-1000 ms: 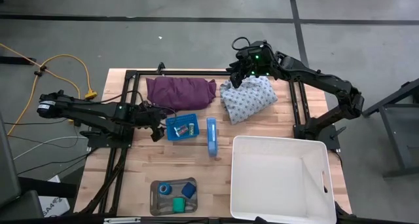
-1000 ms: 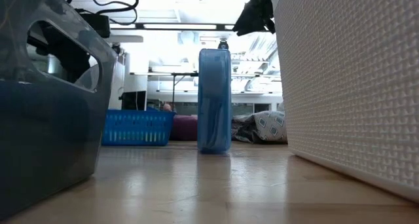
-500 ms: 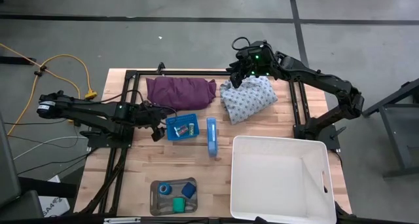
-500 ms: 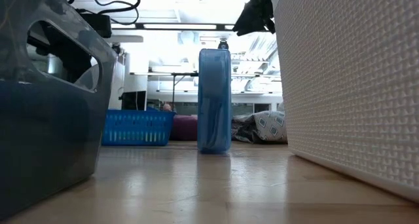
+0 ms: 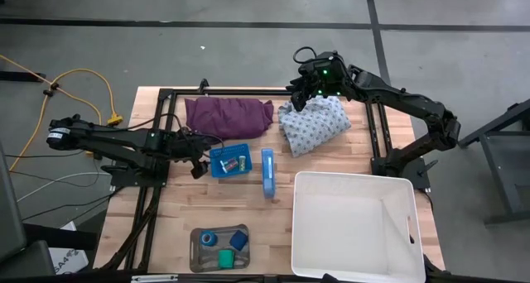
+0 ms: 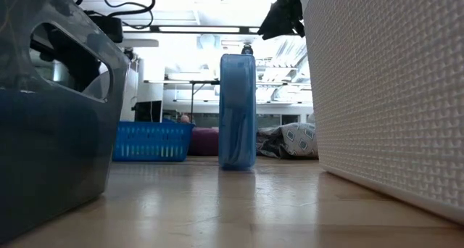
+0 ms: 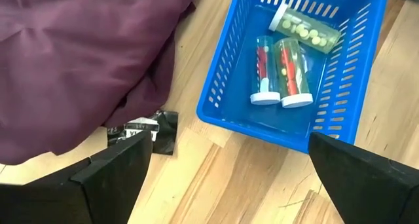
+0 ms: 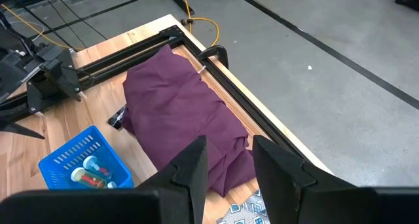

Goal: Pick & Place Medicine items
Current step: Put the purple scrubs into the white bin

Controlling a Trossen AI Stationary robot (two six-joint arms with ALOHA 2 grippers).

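Three clear vials (image 7: 283, 65) of pills lie in a blue basket (image 5: 230, 160) at the table's middle left. My left gripper (image 5: 199, 163) stands open just left of the basket, and its fingers (image 7: 118, 171) touch nothing. A blue roll (image 5: 209, 237), a green roll (image 5: 225, 256) and a small blue block (image 5: 238, 240) lie in a grey tray (image 5: 197, 258) at the near edge. My right gripper (image 5: 300, 97) hovers at the far side, above a patterned cloth (image 5: 315, 124). Its fingers (image 8: 193, 165) stand a little apart with nothing between them.
A purple cloth (image 5: 228, 115) lies at the far edge, left of the patterned one. A blue box (image 5: 267, 173) stands on edge right of the basket. A large white bin (image 5: 352, 225) fills the near right. A small black packet (image 7: 147, 129) lies by the purple cloth.
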